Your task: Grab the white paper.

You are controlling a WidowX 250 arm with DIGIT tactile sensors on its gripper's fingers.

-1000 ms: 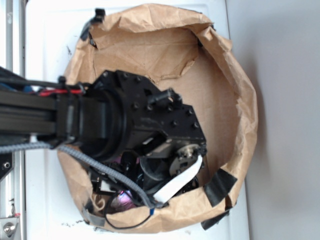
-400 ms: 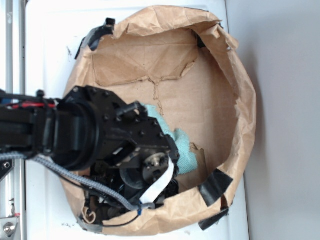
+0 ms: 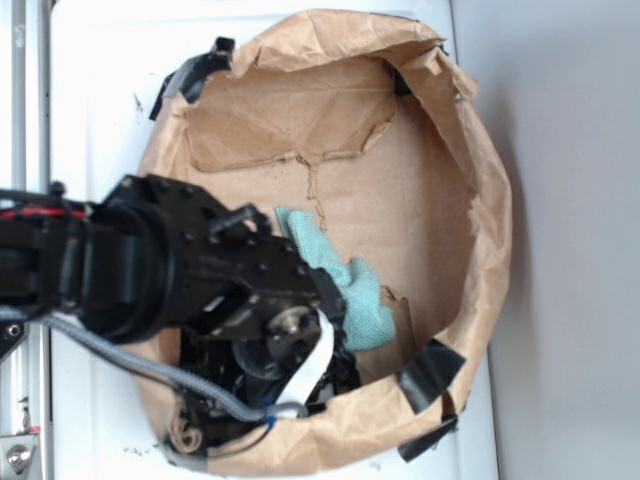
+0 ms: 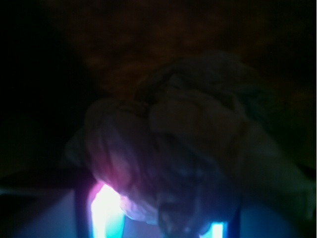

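Note:
The white paper fills the dark wrist view as a creased, lumpy ball right in front of the camera. It sits between the two dim finger edges of my gripper, which looks shut on it. In the exterior view the black wrist of my arm hangs over the lower left of the brown paper bag and hides both the fingers and the paper ball. The teal cloth lies on the bag's floor just right of the wrist.
The bag's crumpled walls ring the workspace, with black tape on the lower right rim and more at the upper left. A grey cable loops under the arm. The bag stands on a white surface.
The arm has drawn back to the left, uncovering the teal cloth that it hid a second ago. The bag's top rim has shifted slightly.

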